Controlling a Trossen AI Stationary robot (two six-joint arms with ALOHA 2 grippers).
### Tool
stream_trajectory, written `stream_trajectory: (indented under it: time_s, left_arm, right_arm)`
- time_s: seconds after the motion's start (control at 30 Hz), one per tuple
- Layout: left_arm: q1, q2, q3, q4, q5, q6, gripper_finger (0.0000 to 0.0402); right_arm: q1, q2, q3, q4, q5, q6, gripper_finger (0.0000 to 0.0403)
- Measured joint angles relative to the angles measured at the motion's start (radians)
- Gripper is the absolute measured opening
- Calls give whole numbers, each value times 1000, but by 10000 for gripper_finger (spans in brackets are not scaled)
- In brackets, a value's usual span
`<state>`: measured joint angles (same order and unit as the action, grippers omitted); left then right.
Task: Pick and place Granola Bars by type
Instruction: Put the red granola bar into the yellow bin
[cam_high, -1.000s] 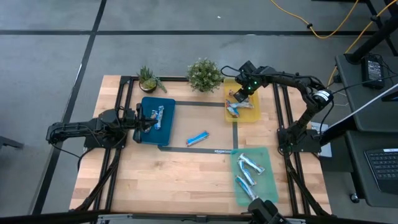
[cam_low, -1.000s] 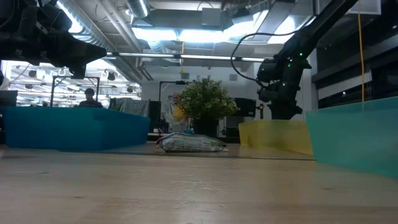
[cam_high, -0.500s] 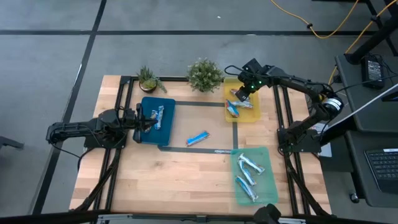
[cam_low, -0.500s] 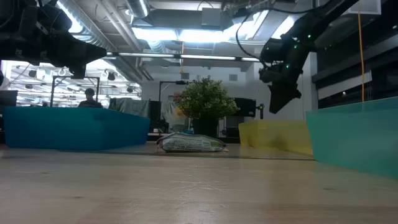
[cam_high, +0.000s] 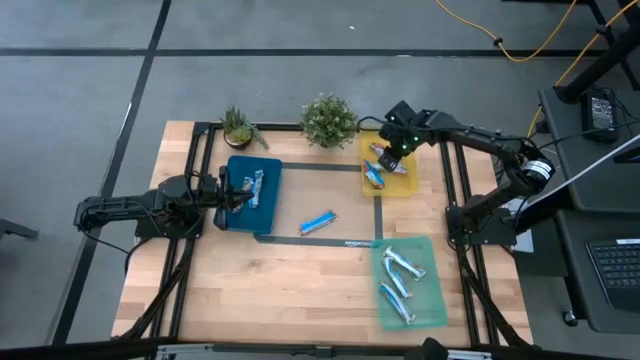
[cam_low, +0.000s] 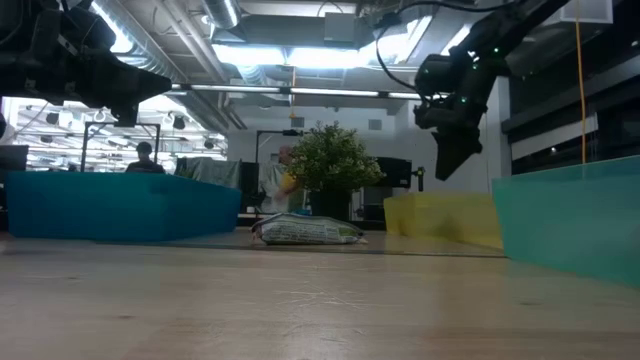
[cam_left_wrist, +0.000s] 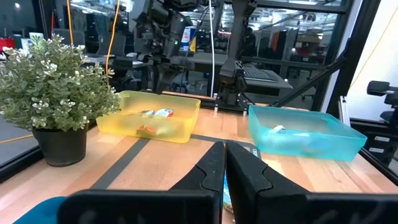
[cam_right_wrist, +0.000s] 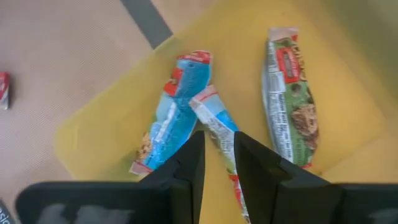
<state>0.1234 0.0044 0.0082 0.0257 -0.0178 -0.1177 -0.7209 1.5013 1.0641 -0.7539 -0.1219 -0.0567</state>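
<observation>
Granola Bars are seen sorted across three trays in the high view, with one blue-wrapped bar (cam_high: 317, 222) left lying on the wooden table (cam_high: 280, 290) between them. A few bars are held in the blue tray (cam_high: 264, 205), a few in the yellow tray (cam_high: 402, 185), and several pale blue ones in the green tray (cam_high: 432, 300). The right gripper (cam_high: 388, 152) is held above the yellow tray, and the left gripper (cam_high: 236, 193) is parked over the blue tray.

From the low view, only the lone bar (cam_low: 305, 231) is shown, side-on, its wrapper silvery with print; the contents of all trays are hidden behind their walls. The right gripper (cam_low: 447, 160) is seen raised clear above the yellow tray (cam_low: 440, 218).

In the left wrist view, the left gripper's fingers (cam_left_wrist: 211, 168) are pressed together with nothing between them. Small bars are dimly made out through the yellow tray's (cam_left_wrist: 180, 121) wall.

In the right wrist view, the wrappers are shown plainly: a blue bar with red ends (cam_right_wrist: 177, 112), a white-and-red one (cam_right_wrist: 217, 127) lying across it, and a green-and-red one (cam_right_wrist: 287, 93) apart. The right gripper's fingers (cam_right_wrist: 189, 162) are parted by a narrow gap and hold nothing.
</observation>
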Motion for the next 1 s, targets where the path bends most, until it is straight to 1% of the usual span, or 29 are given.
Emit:
stream_trajectory:
  time_s: [0.3, 0.43, 0.63, 0.73, 0.83, 1.0]
  left_arm:
    - [0, 0, 0, 0, 0, 0, 13]
    - [0, 0, 0, 0, 0, 0, 11]
    - [0, 0, 0, 0, 0, 0, 9]
    - [0, 0, 0, 0, 0, 0, 11]
    - [0, 0, 0, 0, 0, 0, 13]
    - [0, 0, 0, 0, 0, 0, 9]
  right_arm:
    - [95, -23, 0, -37, -5, -63, 89]
    - [152, -82, 0, -50, -27, -105, 89]
    - [250, -207, 10, -60, -107, -169, 89]
    - [312, -246, 60, -90, -132, -211, 89]
    - [367, -252, 130, -122, -135, -238, 89]
    - [411, -244, 228, -127, -135, -244, 89]
